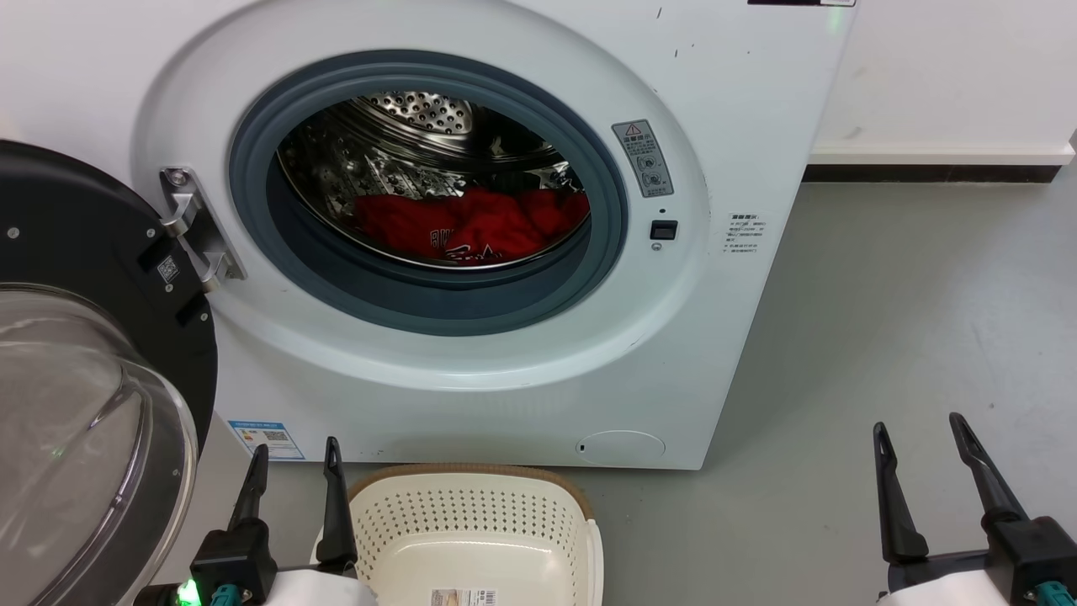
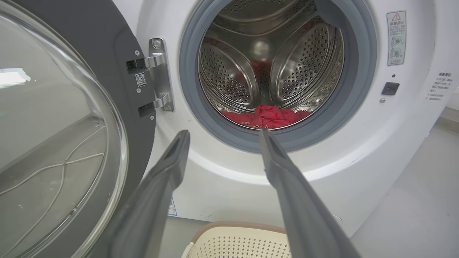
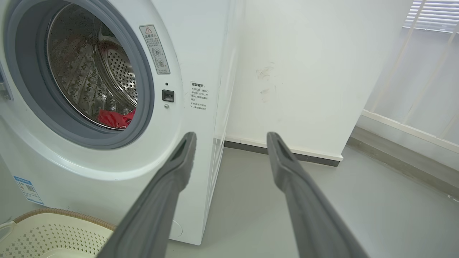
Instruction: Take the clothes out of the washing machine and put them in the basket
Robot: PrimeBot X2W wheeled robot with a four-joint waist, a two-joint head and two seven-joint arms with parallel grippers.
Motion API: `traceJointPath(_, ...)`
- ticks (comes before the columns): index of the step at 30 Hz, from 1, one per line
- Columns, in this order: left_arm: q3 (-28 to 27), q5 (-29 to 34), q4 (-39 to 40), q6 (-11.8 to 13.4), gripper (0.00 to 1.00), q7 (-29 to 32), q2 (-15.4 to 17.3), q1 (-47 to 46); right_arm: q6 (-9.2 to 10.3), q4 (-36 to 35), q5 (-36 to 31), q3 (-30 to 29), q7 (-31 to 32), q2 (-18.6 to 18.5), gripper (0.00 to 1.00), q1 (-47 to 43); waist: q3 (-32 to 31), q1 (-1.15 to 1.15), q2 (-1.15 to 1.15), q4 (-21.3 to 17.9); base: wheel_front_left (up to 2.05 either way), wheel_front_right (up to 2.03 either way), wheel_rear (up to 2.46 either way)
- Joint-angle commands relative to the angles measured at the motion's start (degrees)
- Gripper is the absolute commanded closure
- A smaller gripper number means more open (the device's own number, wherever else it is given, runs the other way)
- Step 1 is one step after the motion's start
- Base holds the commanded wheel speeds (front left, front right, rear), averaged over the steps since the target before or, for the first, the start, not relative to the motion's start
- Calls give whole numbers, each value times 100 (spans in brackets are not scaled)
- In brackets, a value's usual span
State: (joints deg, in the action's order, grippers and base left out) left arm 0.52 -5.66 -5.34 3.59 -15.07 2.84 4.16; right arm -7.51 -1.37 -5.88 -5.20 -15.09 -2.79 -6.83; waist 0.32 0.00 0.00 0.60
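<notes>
The door (image 1: 80, 396) of the washing machine (image 1: 505, 404) is swung open just to the left of the left end effector (image 1: 296, 450), and its clear glass bowl is seen bulging beside the left finger. The left end effector is held with its two dark fingers spread apart, pointed toward the porthole. The basket (image 1: 471, 513) is set on the floor (image 1: 883, 320) just to the right of this end effector and lower than its fingertips, close against the foot of the machine; whether it is touched by the nearer finger cannot be told.

The clothes (image 1: 471, 223) are found ahead of and above the left end effector, a little to its right, heaped red at the bottom of the steel drum (image 1: 412, 109) behind the lower lip of the grey gasket (image 1: 437, 307). In the left wrist view the heap is lined up just past the right fingertip, but it is kept well apart from it.

The right end effector (image 1: 918, 425) is likewise held spread, over bare floor. From it, the clothes are placed ahead and well to the left, inside the drum, and the basket is placed low to its left. A white wall (image 3: 304, 71) is faced straight ahead of its fingers.
</notes>
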Motion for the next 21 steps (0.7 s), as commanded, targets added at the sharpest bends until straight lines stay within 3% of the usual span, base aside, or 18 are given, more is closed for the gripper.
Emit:
traceJointPath(1, -4, 7, -10, 18, 0, -16, 7, 11, 4, 46, 70, -30, -12, -17, 0, -48, -3, 0, 0, -1, 0, 0, 0)
traceJointPath(21, 31, 7, -85, 15, 0, -16, 7, -82, 4, 170, 171, -47, -12, -16, 0, 5, 54, 0, 0, 1, 0, 0, 0)
